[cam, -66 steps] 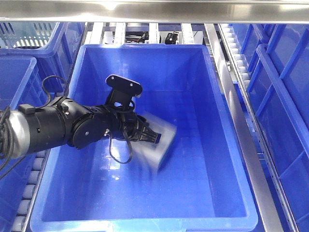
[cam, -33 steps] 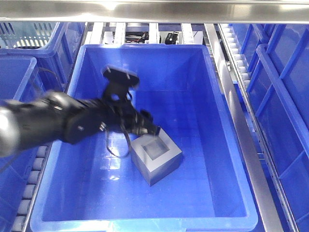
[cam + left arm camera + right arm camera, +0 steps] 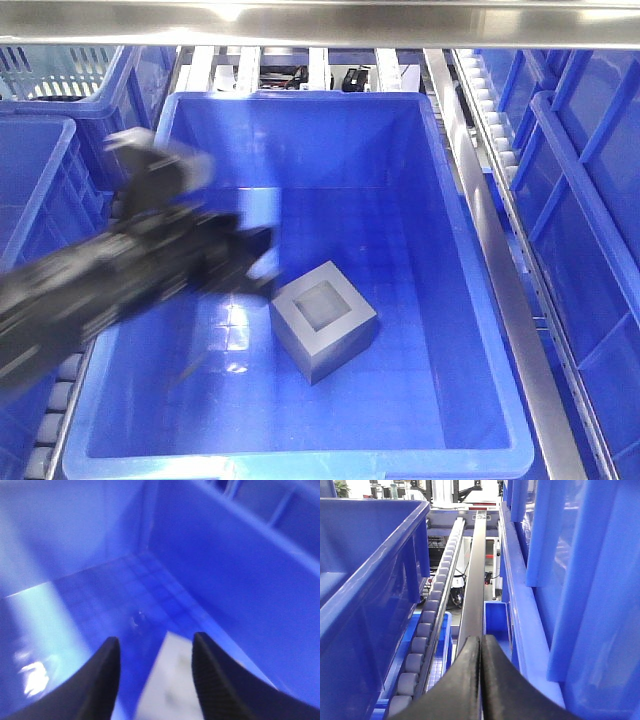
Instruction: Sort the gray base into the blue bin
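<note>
Front view: your gray base (image 3: 323,322) rests on the floor of the blue bin (image 3: 300,105), a little below the bin's centre, with its recessed face turned up and its corners set diagonally to the bin walls. Nothing touches it. Your left arm (image 3: 110,280) enters from 9 o'clock, crosses the bin's left rim, and appears motion-blurred; its left hand (image 3: 258,262) sits at about 10 o'clock from the base, near it but apart.

Left wrist view: the two dark fingers (image 3: 102,677) of your left hand (image 3: 155,675) are spread apart, with nothing between them. A blurred corner of the gray base (image 3: 167,687) shows in the gap beyond the tips, at 6 o'clock in the frame, with the bin's grid floor and inner corner (image 3: 145,565) above it.

Right wrist view: your right hand (image 3: 480,652) has its two dark fingers pressed together, tips touching, holding nothing. It points along a roller track (image 3: 437,610) and a dark rail (image 3: 474,575) running between blue totes (image 3: 365,570).
</note>
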You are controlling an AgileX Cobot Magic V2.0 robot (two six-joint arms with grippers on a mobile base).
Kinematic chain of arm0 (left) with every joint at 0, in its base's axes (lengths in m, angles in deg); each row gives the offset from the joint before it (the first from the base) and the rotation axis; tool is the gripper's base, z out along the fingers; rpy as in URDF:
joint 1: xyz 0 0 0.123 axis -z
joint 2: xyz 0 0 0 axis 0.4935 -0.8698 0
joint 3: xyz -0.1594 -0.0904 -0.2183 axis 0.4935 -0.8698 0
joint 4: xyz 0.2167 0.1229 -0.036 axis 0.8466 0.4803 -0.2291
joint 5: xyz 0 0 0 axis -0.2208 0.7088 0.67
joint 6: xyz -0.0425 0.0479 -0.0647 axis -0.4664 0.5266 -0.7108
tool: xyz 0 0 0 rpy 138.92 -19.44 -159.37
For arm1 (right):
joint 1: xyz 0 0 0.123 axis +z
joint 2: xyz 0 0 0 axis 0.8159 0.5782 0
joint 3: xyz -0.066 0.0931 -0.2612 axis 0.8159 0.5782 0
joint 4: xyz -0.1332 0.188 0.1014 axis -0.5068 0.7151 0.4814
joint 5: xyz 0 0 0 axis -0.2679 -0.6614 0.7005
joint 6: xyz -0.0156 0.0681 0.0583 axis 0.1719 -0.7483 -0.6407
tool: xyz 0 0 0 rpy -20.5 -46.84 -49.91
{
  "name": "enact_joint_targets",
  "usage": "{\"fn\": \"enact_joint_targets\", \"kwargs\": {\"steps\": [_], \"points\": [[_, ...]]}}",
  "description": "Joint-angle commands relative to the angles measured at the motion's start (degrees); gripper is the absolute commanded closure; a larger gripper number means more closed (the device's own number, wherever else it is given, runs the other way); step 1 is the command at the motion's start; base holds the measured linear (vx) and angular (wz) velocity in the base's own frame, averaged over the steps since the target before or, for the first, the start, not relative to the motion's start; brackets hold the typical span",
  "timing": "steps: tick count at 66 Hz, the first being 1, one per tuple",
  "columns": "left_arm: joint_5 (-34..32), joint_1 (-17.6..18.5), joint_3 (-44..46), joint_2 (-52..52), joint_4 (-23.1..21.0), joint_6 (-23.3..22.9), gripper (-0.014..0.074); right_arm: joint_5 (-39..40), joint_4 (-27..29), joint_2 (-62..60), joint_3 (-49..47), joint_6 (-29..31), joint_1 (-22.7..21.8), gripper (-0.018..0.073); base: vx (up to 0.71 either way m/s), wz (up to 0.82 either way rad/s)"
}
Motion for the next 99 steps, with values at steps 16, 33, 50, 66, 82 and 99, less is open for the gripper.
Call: {"fn": "enact_joint_targets", "kwargs": {"steps": [16, 33, 50, 66, 82, 99], "points": [[3.2, 0.4, -8.1, 22.7, -0.2, -0.2, 0.0294, 4.2, -0.4, -0.7, 0.9, 0.4, -0.2, 0.0568, 0.0, 0.0], [15.7, 0.4, -11.5, 40.0, 0.6, 0.5, 0.0294, 4.2, -0.4, -0.7, 0.9, 0.4, -0.2, 0.0568, 0.0, 0.0], [23.2, 0.4, -16.2, 56.3, -0.1, 4.6, 0.0294, 4.2, -0.4, -0.7, 0.9, 0.4, -0.2, 0.0568, 0.0, 0.0], [24.8, 0.4, -20.7, 70.4, -1.2, 4.8, 0.0294, 4.2, -0.4, -0.7, 0.9, 0.4, -0.2, 0.0568, 0.0, 0.0], [24.4, 0.4, -25.6, 72.1, -1.4, 4.7, 0.0324, 4.2, -0.4, -0.7, 0.9, 0.4, -0.2, 0.0568, 0.0, 0.0], [23.0, 0.4, -26.1, 72.1, -1.3, 4.8, 0.0604, 4.2, -0.4, -0.7, 0.9, 0.4, -0.2, 0.0568, 0.0, 0.0]]}}
